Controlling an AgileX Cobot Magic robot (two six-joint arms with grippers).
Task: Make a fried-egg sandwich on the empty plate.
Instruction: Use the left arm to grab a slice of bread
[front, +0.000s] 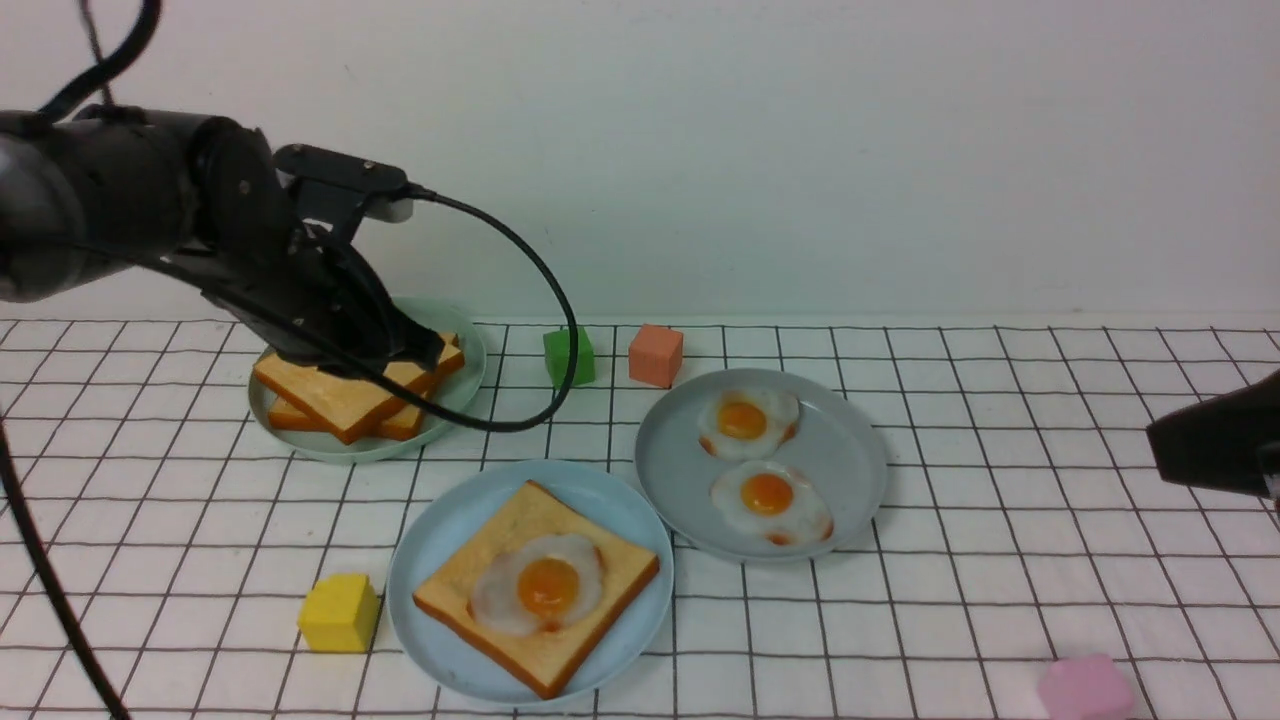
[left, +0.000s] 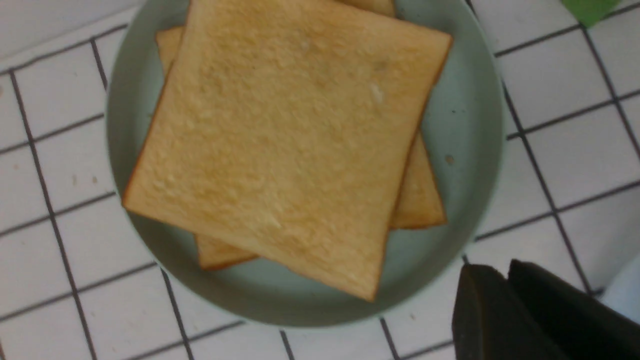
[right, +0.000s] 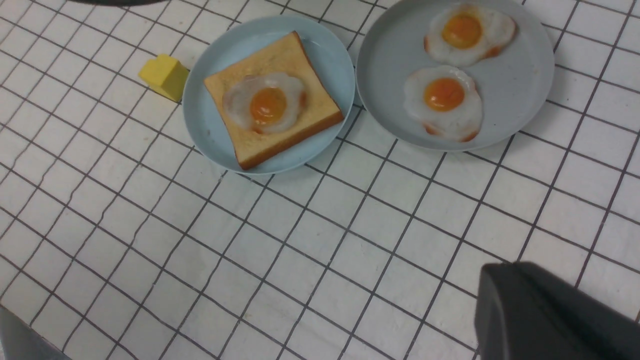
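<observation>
The sky-blue plate (front: 440, 560) (right: 210, 125) at the front centre holds one toast slice (front: 610, 580) with a fried egg (front: 545, 590) lying on top. At the back left, a pale green plate (front: 468, 385) (left: 465, 125) carries two stacked toast slices (front: 330, 395) (left: 280, 150). My left gripper (front: 425, 350) (left: 500, 270) hovers over that plate's rim beside the stack. Its jaws stand a narrow gap apart with nothing between them. My right gripper (front: 1160, 440) (right: 505, 267) is shut and empty above bare cloth at the far right.
A grey plate (front: 850, 460) right of centre bears two fried eggs (front: 745, 420) (front: 770, 497). A green cube (front: 568, 356) and an orange cube (front: 655, 354) sit behind. A yellow cube (front: 340, 612) lies left of the blue plate, a pink block (front: 1085, 688) front right. A black cable (front: 560, 300) loops over the table.
</observation>
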